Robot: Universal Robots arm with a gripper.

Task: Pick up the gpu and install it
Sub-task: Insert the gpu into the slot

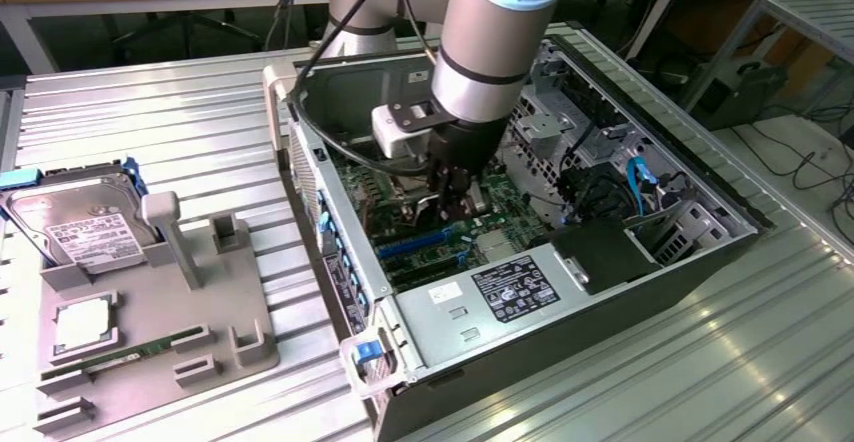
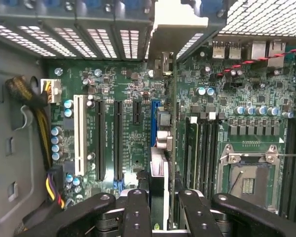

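Note:
The gpu [image 2: 161, 170] is a thin card seen edge-on in the wrist view. Its pale metal end bracket [image 2: 176, 22] points toward the slotted rear wall of the open computer case [image 1: 694, 252]. My gripper [image 2: 163, 200] is shut on the card, one black finger [image 2: 137, 207] on each side. The card hangs upright just above the green motherboard [image 2: 128, 89], in line with the blue expansion slot [image 2: 153, 121]. I cannot tell whether its lower edge touches the slot. In the exterior view my gripper [image 1: 451, 194] reaches down into the middle of the case, above the blue slots [image 1: 414, 247].
A grey fixture tray [image 1: 200, 332] at the exterior view's left holds a silver hard drive [image 1: 83, 232], a processor chip [image 1: 83, 324] and a memory stick [image 1: 114, 358]. Inside the case are a power supply [image 1: 514, 287], a cable bundle [image 2: 37, 111], black slots [image 2: 99, 138] and a processor socket [image 2: 249, 173].

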